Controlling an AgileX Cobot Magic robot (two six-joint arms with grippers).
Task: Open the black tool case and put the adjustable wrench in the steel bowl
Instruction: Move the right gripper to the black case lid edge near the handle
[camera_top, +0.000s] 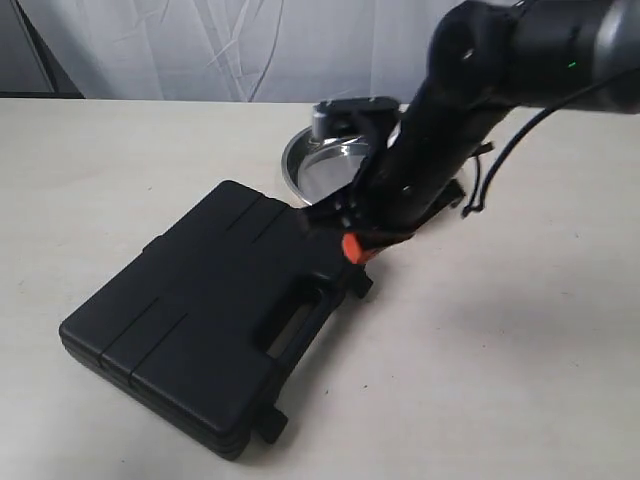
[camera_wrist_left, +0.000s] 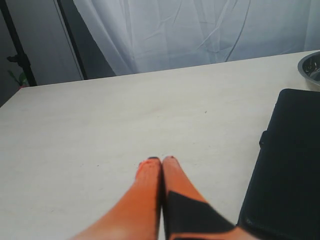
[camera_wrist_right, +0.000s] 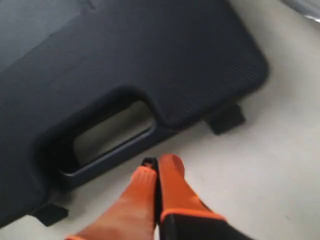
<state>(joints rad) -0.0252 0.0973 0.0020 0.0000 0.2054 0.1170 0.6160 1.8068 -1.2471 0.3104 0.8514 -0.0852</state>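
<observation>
The black tool case (camera_top: 205, 315) lies shut on the table, slot handle toward the front right; it also shows in the right wrist view (camera_wrist_right: 125, 65) and at the edge of the left wrist view (camera_wrist_left: 290, 165). Behind it sits the steel bowl (camera_top: 320, 165), partly hidden by the right arm; its rim (camera_wrist_left: 311, 65) shows in the left wrist view. My right gripper (camera_wrist_right: 159, 162) is shut with nothing in it, just off the case's handle edge near one latch (camera_wrist_right: 225, 119). My left gripper (camera_wrist_left: 161, 160) is shut over bare table, beside the case. The adjustable wrench is out of view.
The right arm (camera_top: 470, 110) reaches across the bowl from the upper right. A second latch (camera_top: 272, 425) sticks out at the case's near corner. White curtain (camera_wrist_left: 200, 30) hangs behind the table.
</observation>
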